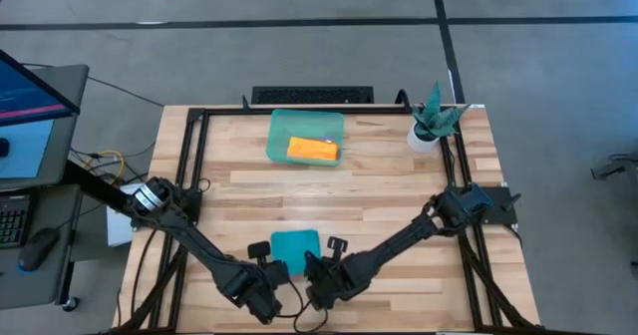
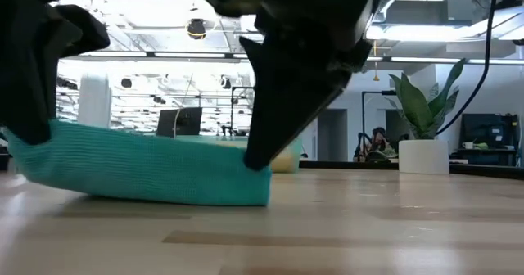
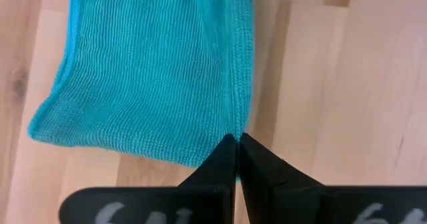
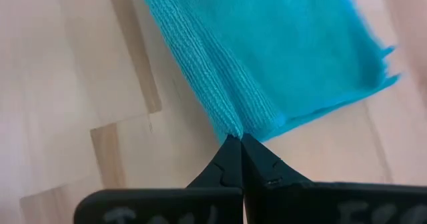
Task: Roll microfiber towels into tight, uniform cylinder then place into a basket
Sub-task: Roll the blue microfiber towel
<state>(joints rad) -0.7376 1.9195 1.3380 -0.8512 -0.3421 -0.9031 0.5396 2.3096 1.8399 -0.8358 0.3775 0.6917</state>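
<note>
Teal towel (image 3: 153, 71) tool-pinched (image 3: 237, 144), overhead-only orange towel (image 1: 313, 151)

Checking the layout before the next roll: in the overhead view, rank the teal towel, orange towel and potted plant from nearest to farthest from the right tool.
1. Teal towel: pinched at its edge by the right tool, near side.
2. Orange towel: in the green basket, far middle.
3. Potted plant: far right corner.

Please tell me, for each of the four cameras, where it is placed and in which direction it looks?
High: overhead, looking down; both arms, wooden table, pale-green plastic basket.
Low: table height, looking level; dark arms above soft teal-blue cloth towel.
Left wrist: past shut left tool pinching towel.
Right wrist: past shut right tool, same.
All four share the towel.
</note>
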